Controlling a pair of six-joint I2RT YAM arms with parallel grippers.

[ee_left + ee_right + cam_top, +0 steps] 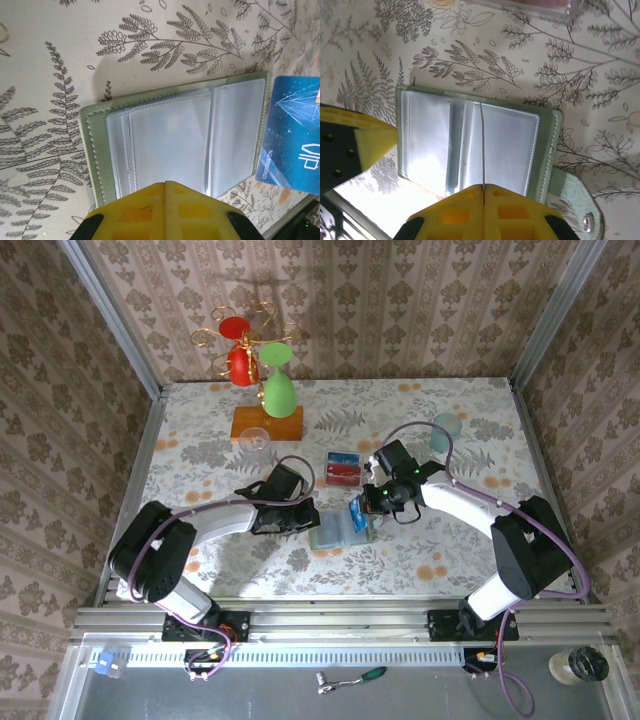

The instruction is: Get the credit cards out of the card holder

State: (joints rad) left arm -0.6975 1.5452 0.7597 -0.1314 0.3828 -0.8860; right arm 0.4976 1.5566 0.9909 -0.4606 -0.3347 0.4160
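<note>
Both mine to steer, left gripper [165,187] was clenched over sage-green bifold wallet [92,150], right gripper [483,189] pinched blue plastic card [295,140].

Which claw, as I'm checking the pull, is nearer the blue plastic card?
Right. The right claw pinches the blue plastic card; the left claw sits at the green wallet's opposite edge.

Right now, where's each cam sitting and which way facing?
Top external: high behind left arm and right arm, both showing, facing down at table.
Left wrist: over card holder, facing down; left pincer at bottom, blue card right.
Right wrist: over card holder, facing down; right pincer pinches blue card edge-on.
Shared: both wrist views catch card holder, blue card.
</note>
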